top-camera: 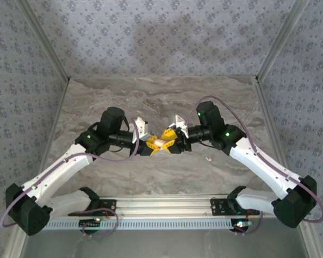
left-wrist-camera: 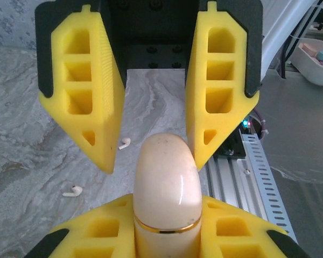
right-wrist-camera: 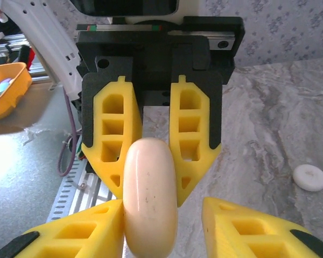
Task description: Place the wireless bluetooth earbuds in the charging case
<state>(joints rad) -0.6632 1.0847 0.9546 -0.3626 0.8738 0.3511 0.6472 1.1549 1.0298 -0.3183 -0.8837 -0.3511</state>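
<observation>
The charging case (left-wrist-camera: 167,183), a glossy cream capsule with a gold seam, is clamped in the left gripper (left-wrist-camera: 167,203). The right gripper (right-wrist-camera: 164,204) straddles its other end with yellow jaws partly open. Two white earbuds (left-wrist-camera: 125,143) lie on the marbled worktop (left-wrist-camera: 32,134) beyond the left gripper.

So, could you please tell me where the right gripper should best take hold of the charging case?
Probably the rounded end of the charging case above its gold seam, approached head-on, opposite the left gripper clamping the lower half. That end juts free between the open jaws of the right gripper.
</observation>
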